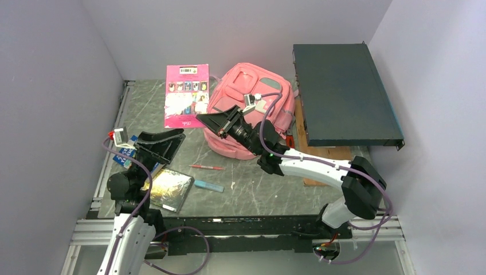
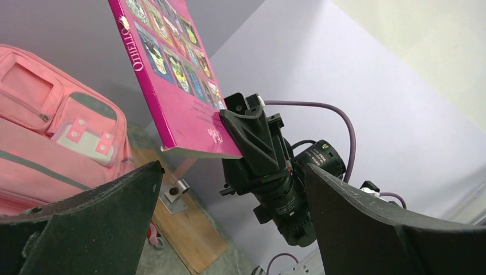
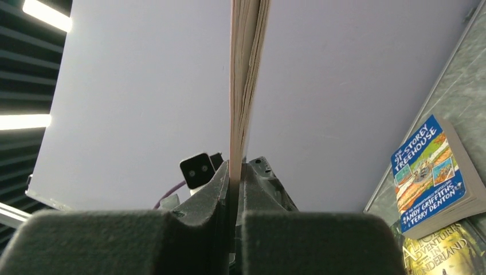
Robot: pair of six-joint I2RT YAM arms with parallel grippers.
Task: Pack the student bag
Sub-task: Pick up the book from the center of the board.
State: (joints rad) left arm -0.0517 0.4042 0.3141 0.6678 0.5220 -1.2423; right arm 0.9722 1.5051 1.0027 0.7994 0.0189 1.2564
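The pink student bag [image 1: 252, 106] lies at the back middle of the table, front pockets up; it also shows in the left wrist view [image 2: 51, 132]. My right gripper [image 1: 209, 122] is shut on the lower edge of a thin magenta book [image 1: 186, 94] and holds it up off the table, left of the bag. In the right wrist view the book [image 3: 243, 86] stands edge-on between the shut jaws of the right gripper [image 3: 235, 189]. In the left wrist view the book [image 2: 172, 74] is tilted in the air. My left gripper [image 1: 172, 144] is open and empty, high above the table left of centre, and also shows in its own view [image 2: 229, 217].
A dark flat case [image 1: 344, 97] is raised at the back right above a wooden board [image 1: 321, 154]. A red pen [image 1: 207, 167] and a blue bar [image 1: 209, 185] lie mid-table. A gold-covered book [image 1: 169, 189] and a blue Treehouse book [image 3: 432, 172] lie at the left.
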